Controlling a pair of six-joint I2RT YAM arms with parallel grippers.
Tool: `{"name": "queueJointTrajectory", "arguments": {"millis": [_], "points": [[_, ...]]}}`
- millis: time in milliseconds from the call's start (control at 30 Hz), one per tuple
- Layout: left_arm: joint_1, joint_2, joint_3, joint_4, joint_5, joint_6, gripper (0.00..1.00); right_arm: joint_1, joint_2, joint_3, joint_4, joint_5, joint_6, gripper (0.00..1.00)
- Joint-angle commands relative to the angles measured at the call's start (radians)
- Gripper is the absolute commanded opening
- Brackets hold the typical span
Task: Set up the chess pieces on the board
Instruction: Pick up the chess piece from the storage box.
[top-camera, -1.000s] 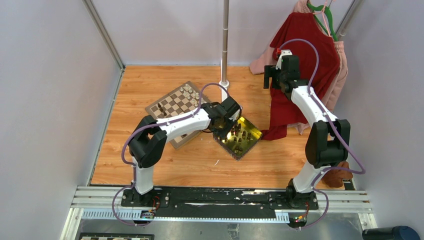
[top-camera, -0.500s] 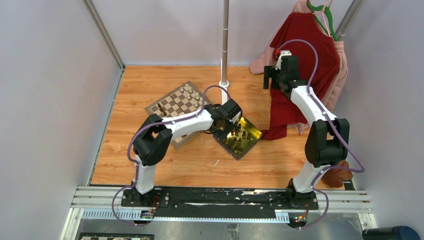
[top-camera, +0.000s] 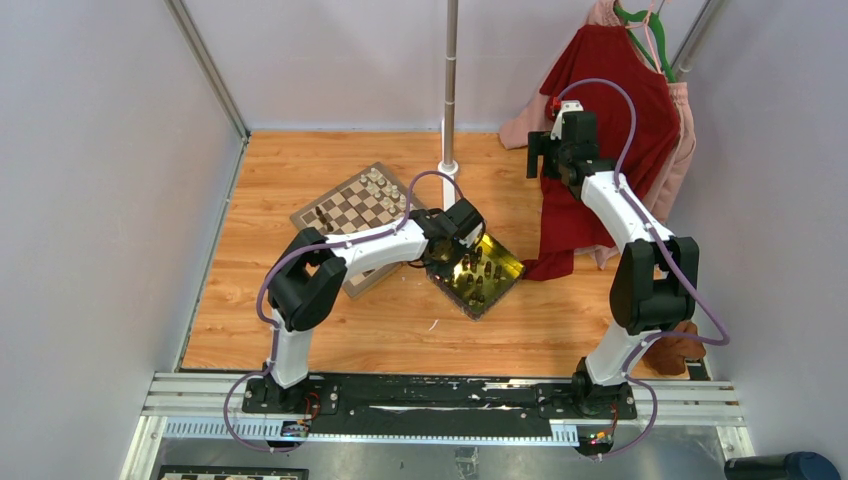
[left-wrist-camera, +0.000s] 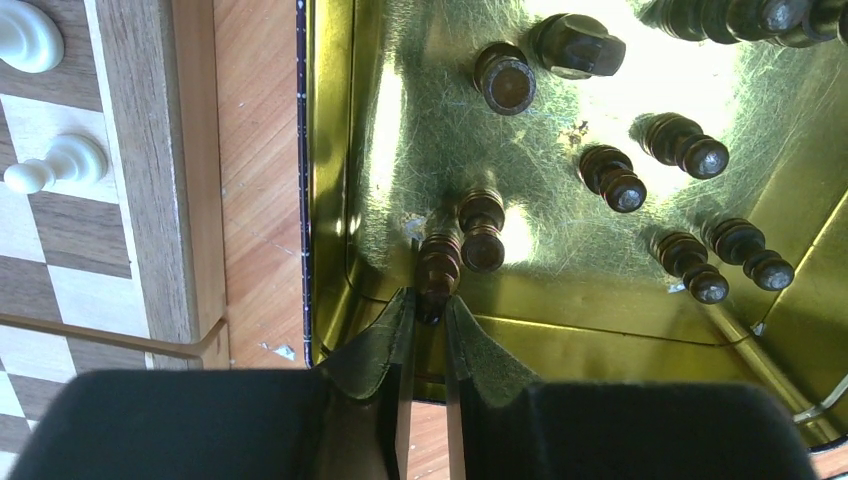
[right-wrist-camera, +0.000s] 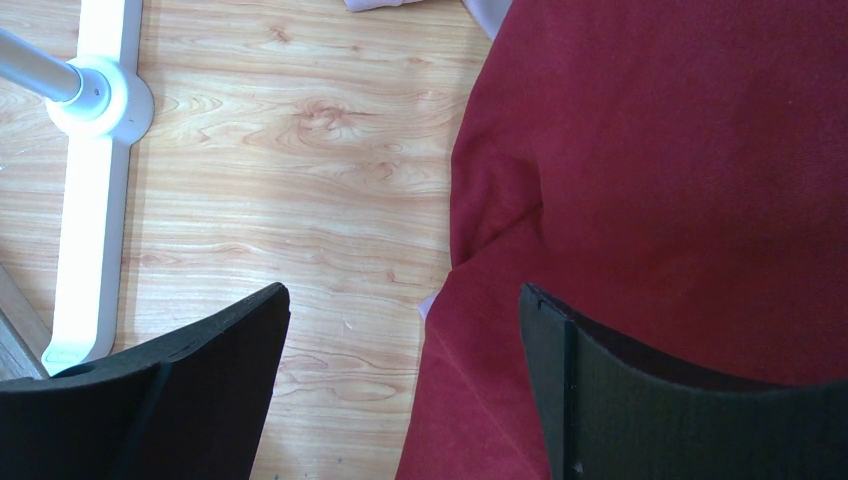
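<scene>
LIFTING FROM THE TRAY: The left gripper (left-wrist-camera: 425, 305) reaches into the shiny yellow tray (left-wrist-camera: 330, 150), its fingers drawn narrow around the upper part of a dark brown pawn (left-wrist-camera: 439, 262) that stands by the tray wall nearest the board (left-wrist-camera: 150, 150). The pinch looks made, though the fingertips hide the contact itself. Several other dark pieces (left-wrist-camera: 612, 180) stand across the tray floor, and white pieces (left-wrist-camera: 55, 165) sit on squares near the board's edge. The board lies just beside the tray, with a strip of table between them. The right gripper (right-wrist-camera: 402, 300) hangs over a red garment (right-wrist-camera: 680, 150) toward the table's far right corner, jaws wide and empty. The step in hand appears to be picking up a dark piece. The next move calls for a straight lift clear of the neighbouring pawn (left-wrist-camera: 483, 235) and the tray wall, then a carry across to a square on the board.
</scene>
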Motion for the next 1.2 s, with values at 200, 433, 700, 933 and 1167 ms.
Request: {"name": "queueJointTrajectory", "arguments": {"millis": [200, 433, 700, 933, 1167], "points": [[0.002, -0.012, 0.023, -0.006, -0.041, 0.006, 0.01, -0.014, 0.005, -0.013, 0.006, -0.010, 0.011, 0.88], [0.002, -0.032, 0.041, -0.028, -0.048, 0.000, 0.00, -0.014, 0.000, -0.013, 0.006, -0.010, 0.013, 0.88], [0.002, -0.064, 0.050, -0.039, -0.056, -0.012, 0.00, -0.015, -0.003, -0.015, 0.006, -0.010, 0.016, 0.88], [0.002, -0.078, 0.091, -0.066, -0.068, -0.021, 0.00, -0.014, -0.004, -0.012, 0.003, -0.010, 0.014, 0.88], [0.002, -0.119, 0.148, -0.119, -0.137, -0.050, 0.00, -0.014, -0.007, -0.008, 0.001, -0.010, 0.015, 0.88]]}}
